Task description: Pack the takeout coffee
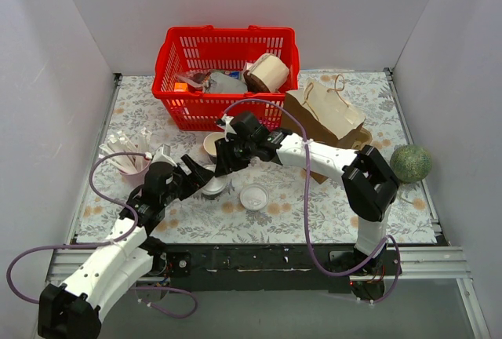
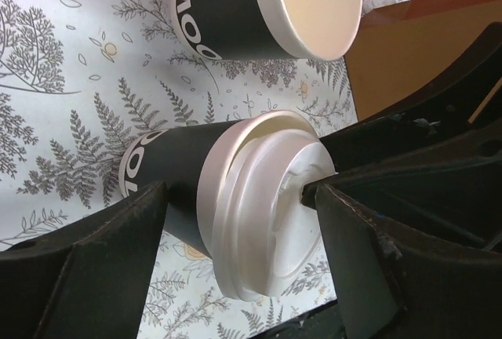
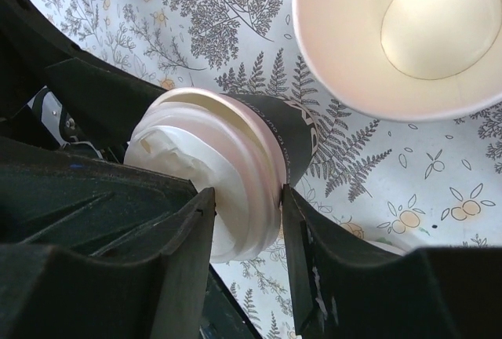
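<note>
Near the middle of the flowered tablecloth point(image 1: 274, 221), just in front of the lidless cup point(image 1: 212, 144), sits the takeout coffee point(image 1: 213, 184), with both claws around it at once. My right gripper point(image 3: 245, 198) is nipped down on the lip, one finger on the lid's face and the other on the dark wall just beneath. My left gripper point(image 2: 235, 190) is spread wide with the cup between its fingers; whether the pads actually press, I cannot tell.

I judge the cup light and easily crushed (thin paper, and I can't see whether anything is in it). Its slick plastic lid could pop off under a pull, so I'd rather carry it by the wall below the rim, squeezed gently, than by the lid edge.

The cloth is flat but busy: a loose lid point(image 1: 253, 195) lies just beside the cup, and a pink holder point(image 1: 135, 165) stands to the left. A brown paper bag point(image 1: 333, 119) and a red basket point(image 1: 227, 31) stand behind, the basket part full. White walls close in on three sides, so I reckon swing room is tight.
</note>
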Motion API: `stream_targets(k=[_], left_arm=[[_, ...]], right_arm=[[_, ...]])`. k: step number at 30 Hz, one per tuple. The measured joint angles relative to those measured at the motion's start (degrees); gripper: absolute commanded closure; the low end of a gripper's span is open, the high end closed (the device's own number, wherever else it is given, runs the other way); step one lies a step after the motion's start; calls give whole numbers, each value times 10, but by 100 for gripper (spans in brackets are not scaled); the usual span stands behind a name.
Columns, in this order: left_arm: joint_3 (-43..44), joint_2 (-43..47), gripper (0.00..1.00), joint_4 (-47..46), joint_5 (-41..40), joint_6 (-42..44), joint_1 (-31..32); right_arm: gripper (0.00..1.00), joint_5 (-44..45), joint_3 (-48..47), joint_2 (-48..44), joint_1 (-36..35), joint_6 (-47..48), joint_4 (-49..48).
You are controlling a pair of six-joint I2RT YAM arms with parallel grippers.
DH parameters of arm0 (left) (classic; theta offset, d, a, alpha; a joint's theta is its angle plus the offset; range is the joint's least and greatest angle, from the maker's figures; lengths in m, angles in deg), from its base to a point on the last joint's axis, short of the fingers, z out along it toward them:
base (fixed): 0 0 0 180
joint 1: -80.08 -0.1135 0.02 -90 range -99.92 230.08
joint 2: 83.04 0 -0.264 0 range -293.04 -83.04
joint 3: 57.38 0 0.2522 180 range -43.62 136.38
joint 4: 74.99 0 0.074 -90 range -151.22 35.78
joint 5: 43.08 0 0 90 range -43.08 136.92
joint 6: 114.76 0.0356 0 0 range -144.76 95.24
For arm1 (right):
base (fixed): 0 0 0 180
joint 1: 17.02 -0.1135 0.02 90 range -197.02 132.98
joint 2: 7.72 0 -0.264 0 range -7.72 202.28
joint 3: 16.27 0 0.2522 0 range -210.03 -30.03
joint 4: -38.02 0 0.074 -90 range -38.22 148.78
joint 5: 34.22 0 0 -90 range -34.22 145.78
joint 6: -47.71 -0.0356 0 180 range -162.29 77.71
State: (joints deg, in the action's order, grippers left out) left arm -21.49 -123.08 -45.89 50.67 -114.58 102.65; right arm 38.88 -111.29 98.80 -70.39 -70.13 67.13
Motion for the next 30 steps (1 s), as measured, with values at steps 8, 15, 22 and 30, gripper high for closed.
stream_targets(k=[8,15,22,30], left_arm=[[-18,8,57,-16,-11,-1,0],[-32,19,52,-26,-12,-18,-2],[-57,48,37,-47,1,-43,-3],[-51,22,33,-62,7,-59,-2]], right_arm=[[56,-4,-13,10,0,13,7],[60,-3,-27,19,2,18,17],[53,-14,-28,20,14,20,17],[35,-19,-30,20,16,31,17]])
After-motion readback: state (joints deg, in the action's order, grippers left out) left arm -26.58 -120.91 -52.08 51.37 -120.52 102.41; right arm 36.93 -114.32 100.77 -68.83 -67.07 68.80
